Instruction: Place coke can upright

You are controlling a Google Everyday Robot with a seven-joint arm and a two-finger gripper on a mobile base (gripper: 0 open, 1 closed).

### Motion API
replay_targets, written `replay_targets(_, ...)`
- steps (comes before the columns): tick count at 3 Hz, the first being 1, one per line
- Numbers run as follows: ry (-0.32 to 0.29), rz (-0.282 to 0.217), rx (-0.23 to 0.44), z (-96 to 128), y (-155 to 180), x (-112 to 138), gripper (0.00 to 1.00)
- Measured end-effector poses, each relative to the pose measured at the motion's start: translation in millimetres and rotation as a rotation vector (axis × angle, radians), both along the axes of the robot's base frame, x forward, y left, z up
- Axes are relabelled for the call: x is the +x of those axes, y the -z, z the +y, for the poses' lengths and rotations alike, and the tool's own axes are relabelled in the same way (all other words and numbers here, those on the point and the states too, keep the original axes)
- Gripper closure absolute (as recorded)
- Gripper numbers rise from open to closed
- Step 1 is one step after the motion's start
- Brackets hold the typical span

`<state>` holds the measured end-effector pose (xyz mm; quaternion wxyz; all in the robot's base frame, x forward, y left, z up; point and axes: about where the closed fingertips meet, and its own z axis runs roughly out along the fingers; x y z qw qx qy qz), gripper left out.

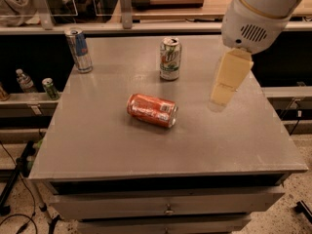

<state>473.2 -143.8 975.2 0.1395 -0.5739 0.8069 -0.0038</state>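
Desk (pixel 97 145) is carrying three cans: blue can (pixel 79 50) standing at the far left corner, coke can (pixel 152 110) lying on its side near the middle, green-and-white can (pixel 170 58) standing behind it, apart. Hand (pixel 225 84) is hovering at right, well apart from the coke can; whether wide or narrow, cannot tell. Judging: approach step. Next move is calling for reaching left and down over the can.
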Motion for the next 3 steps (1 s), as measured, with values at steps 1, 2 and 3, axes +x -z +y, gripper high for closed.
replay_targets(1,0.001,0.027,0.060,32.1,7.0,7.3,0.00)
replay_targets(2,0.002,0.034,0.082,42.3,8.5,9.1,0.00)
replay_targets(3,0.001,0.018,0.107,45.2,5.8,9.9,0.00)
